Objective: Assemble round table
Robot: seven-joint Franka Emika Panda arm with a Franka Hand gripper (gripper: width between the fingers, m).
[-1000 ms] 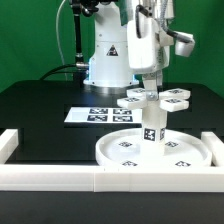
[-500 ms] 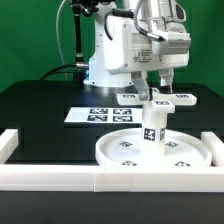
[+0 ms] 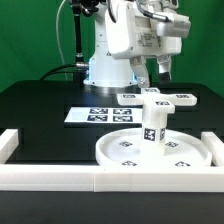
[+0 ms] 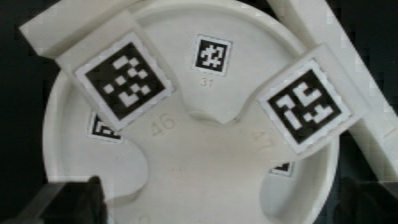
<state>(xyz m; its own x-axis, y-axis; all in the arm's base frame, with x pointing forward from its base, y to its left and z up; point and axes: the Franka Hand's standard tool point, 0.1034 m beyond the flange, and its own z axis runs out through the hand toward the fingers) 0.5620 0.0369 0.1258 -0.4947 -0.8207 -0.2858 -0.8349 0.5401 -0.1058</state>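
Exterior view: spread hand above white plastic cross-shaped foot, seated on short post in rimmed round disc.

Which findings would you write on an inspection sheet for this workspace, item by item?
Surface: black table, matte.
Job's things: round disc lies flat; post stands upright at its middle; cross-shaped foot sits on top of the post.
Clutter: nothing seen.
Tool: tool hangs above the foot, touching nothing; it is open.
Cables: black cables run beside the robot base.
Surroundings: marker board lies flat behind the disc; white frame borders the front; green backdrop.
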